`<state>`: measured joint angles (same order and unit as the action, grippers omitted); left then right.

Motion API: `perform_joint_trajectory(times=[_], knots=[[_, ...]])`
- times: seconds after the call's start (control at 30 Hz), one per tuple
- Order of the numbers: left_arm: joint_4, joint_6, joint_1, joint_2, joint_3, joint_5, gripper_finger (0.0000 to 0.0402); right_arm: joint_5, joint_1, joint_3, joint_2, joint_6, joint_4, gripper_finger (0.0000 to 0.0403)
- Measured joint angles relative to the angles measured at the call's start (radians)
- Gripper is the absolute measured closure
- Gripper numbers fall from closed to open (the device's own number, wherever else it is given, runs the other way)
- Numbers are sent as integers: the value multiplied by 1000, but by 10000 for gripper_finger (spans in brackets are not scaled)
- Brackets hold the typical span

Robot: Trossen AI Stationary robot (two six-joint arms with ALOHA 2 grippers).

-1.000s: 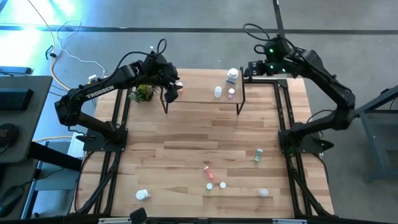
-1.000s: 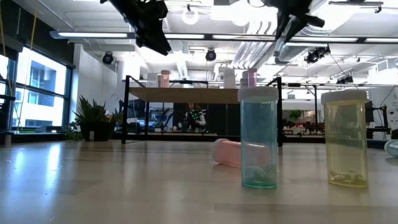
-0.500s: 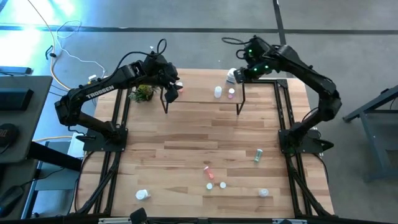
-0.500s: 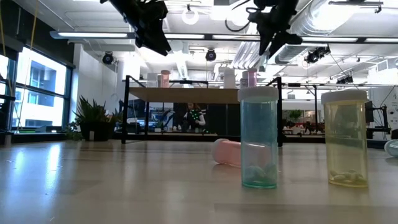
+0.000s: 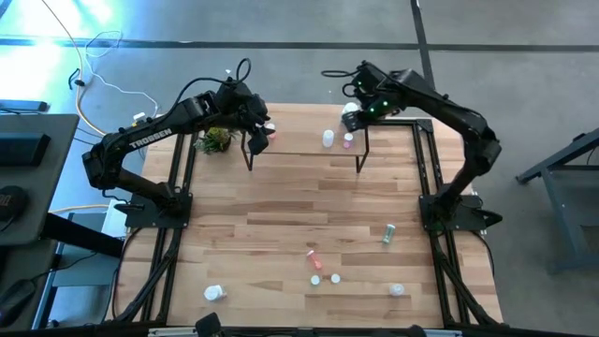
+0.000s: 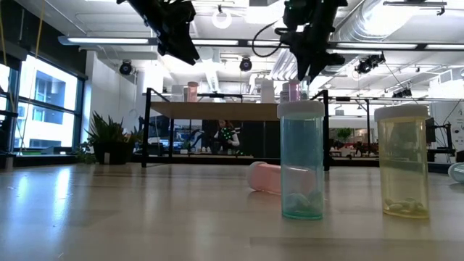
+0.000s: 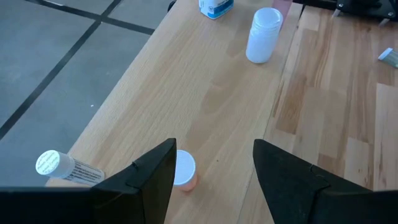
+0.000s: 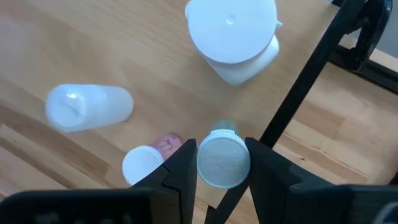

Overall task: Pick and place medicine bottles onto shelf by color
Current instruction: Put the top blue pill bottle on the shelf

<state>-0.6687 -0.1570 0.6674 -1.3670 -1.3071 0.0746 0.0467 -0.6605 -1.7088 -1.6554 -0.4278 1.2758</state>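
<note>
The shelf (image 5: pixel 304 142) stands at the table's far side. On its right end are a white jar (image 8: pixel 231 37), a white bottle (image 8: pixel 87 106) and a pink bottle (image 8: pixel 146 163). A pink bottle (image 7: pixel 182 171) stands on its left end, and a white bottle (image 7: pixel 59 167) stands beside it. My right gripper (image 5: pixel 354 109) hangs over the shelf's right end, shut on a small white-capped bottle (image 8: pixel 224 163) with a pale green tint. My left gripper (image 5: pixel 257 134) is open and empty above the left pink bottle. My right gripper pinches the small bottle by its two sides, just under the white cap (image 8: pixel 224 177), between its two fingers. The fingers point down from above. The bottle stands upright in the hold, cap up, lifted clear above the shelf's right end.
Several more bottles stand or lie on the table's near half: a green one (image 5: pixel 387 233), a pink one (image 5: pixel 313 255), white ones (image 5: pixel 214 293) (image 5: pixel 397 290). A small potted plant (image 5: pixel 213 140) stands left of the shelf. Black frame rails run along both table sides.
My right gripper has gone toward the table's left edge and a little down with its bottle, from beyond the shelf's right end to above that end. My left gripper has kept still.
</note>
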Motion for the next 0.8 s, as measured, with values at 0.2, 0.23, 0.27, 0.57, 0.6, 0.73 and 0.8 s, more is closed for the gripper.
perform_joint_trajectory(times=[0.2,0.23,0.27,0.57,0.6,0.73,0.8], knots=[[0,-2,0,0,0,0,200,-13,0,0,-26,3,0,300],[0,-3,0,0,0,0,200,-14,0,0,-29,2,0,300],[0,-3,0,0,0,0,200,-15,0,0,-34,2,0,300],[0,-3,0,0,0,0,200,-16,0,0,-60,3,0,299],[0,-3,0,0,0,0,200,-16,0,0,-60,3,0,299],[0,-3,0,0,0,0,200,-16,0,0,-60,17,11,291],[0,-3,0,0,0,0,200,-16,3,0,-60,19,12,283]])
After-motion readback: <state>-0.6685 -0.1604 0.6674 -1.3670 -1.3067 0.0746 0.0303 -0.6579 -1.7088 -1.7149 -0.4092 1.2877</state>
